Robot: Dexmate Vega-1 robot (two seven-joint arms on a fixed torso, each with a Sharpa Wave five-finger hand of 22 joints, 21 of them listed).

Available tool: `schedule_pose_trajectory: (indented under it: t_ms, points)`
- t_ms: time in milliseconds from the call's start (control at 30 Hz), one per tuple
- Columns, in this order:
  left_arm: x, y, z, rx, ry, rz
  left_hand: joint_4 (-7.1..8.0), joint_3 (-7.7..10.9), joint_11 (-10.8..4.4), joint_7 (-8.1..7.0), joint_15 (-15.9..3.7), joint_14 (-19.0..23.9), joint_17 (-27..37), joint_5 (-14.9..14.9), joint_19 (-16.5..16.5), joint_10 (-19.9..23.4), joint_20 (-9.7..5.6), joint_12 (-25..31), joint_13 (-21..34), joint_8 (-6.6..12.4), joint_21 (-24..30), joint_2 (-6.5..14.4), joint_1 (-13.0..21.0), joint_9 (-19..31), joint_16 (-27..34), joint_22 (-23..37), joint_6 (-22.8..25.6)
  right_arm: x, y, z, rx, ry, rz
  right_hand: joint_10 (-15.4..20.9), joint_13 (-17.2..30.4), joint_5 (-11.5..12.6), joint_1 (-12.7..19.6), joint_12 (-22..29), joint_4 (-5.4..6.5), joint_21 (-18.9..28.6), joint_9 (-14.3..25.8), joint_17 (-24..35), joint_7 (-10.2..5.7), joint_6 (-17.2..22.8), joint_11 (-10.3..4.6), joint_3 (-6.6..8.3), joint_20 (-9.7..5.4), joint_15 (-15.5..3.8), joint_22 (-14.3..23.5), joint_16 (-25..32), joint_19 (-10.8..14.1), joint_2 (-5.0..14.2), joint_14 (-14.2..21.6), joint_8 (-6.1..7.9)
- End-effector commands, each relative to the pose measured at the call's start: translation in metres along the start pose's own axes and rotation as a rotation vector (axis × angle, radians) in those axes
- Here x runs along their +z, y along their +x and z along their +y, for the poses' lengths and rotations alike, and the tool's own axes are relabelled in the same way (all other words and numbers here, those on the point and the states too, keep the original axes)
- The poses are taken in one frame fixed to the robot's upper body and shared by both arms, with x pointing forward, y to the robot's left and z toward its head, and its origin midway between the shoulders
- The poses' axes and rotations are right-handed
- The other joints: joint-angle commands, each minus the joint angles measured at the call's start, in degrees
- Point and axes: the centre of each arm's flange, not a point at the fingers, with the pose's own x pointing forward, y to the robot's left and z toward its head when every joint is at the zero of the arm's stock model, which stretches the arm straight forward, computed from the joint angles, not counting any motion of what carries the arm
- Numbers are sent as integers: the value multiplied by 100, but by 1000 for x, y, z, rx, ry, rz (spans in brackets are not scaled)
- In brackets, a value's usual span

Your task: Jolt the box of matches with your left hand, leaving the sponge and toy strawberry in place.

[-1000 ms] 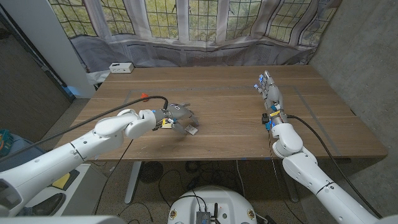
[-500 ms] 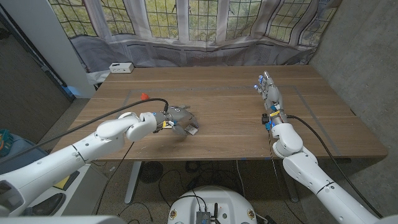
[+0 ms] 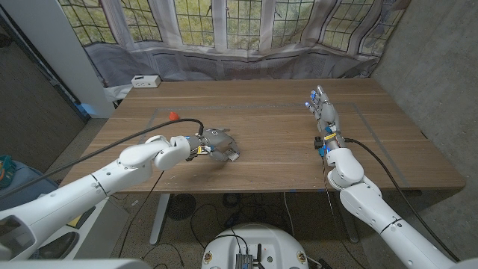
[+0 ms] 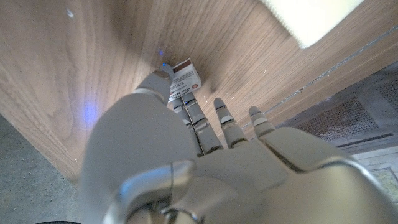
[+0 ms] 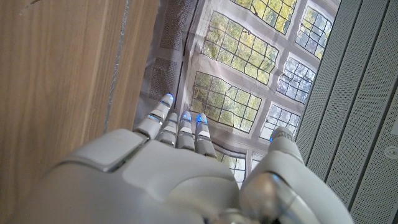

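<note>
Matchbox flat, long axis along fingers; L hand fingertips touching, no grip.

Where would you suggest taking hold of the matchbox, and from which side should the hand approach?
Probably across its two long edges, coming from above. The matchbox lies flat on the table, so only its thin sides offer opposing faces, and a low side approach would likely just push it. The left hand is right over it, fingertips at its near edge, so it is best placed. The right hand stands far off.
</note>
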Motion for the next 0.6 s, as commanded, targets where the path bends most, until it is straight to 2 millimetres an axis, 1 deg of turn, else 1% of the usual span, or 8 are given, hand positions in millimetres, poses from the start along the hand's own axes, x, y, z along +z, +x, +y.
schedule_pose_trajectory:
  t_ms: [33, 67, 167, 200, 300, 400, 600]
  points:
    - [-1, 1, -7, -24, -41, 20, -29, -10, -31, 74, -385, 138, 7, -40, 104, 279, 12, 56, 24, 68, -2, 43, 117, 31, 27, 7, 309, -2, 1, 1, -5, 8, 2, 29, 20, 17, -1, 22, -12, -1, 18, 13, -44, 23, 7, -19, 27, 51, 20, 22, -25, 29, 1, 1]
    - [-1, 1, -7, -24, -44, 22, -27, -12, -10, 93, -380, 168, 9, -45, 129, 368, 11, 73, 25, 79, 1, 57, 130, 31, 30, 7, 384, -2, 1, 2, -3, 8, 2, 30, 20, 17, -2, 22, -12, -1, 18, 13, -46, 29, 9, -20, 27, 48, 20, 23, -24, 28, 3, 3]
    - [-2, 1, -8, -27, -51, 29, -29, -13, -32, 125, -373, 209, 11, -52, 160, 442, 13, 77, 25, 67, 4, 73, 155, 32, 35, 7, 420, -4, 2, 3, -1, 10, 6, 36, 21, 17, -4, 24, -10, 0, 19, 15, -46, 32, 12, -21, 31, 59, 20, 27, -26, 29, 12, 3]
    - [-2, 1, -8, -28, -56, 30, -26, -16, -28, 142, -335, 261, 14, -58, 186, 523, 17, 86, 28, 74, 5, 93, 173, 34, 43, 8, 499, -4, 2, 3, 0, 11, 7, 42, 21, 17, -6, 27, -9, -1, 19, 16, -45, 31, 18, -22, 37, 60, 20, 28, -29, 32, 13, 3]
    - [-2, 1, -9, -29, -63, 33, -57, -8, -26, 181, -318, 333, 12, -66, 217, 645, 19, 92, 32, 80, 0, 99, 254, 36, 41, 7, 630, -6, 2, 3, -1, 14, 13, 43, 22, 17, -5, 26, -10, -3, 19, 15, -53, 33, 20, -24, 52, 63, 20, 27, -39, 29, 12, 3]
    - [-3, 2, -9, -30, -68, 33, -57, -10, 6, 217, -301, 377, 13, -74, 238, 730, 20, 101, 36, 92, -1, 110, 280, 37, 43, 8, 732, -7, 2, 3, -2, 14, 13, 47, 22, 16, -6, 28, -11, -4, 19, 15, -50, 35, 22, -25, 59, 66, 20, 28, -43, 27, 14, 3]
    - [-5, 3, -8, -27, -73, 35, -44, -5, 29, 241, -287, 466, 19, -94, 282, 858, 21, 124, 66, 96, 1, 163, 318, 39, 55, 10, 861, -6, 3, 3, -5, 11, 7, 50, 24, 16, -10, 29, -8, -4, 19, 17, -55, 38, 24, -27, 71, 81, 21, 31, -49, 31, 20, 3]
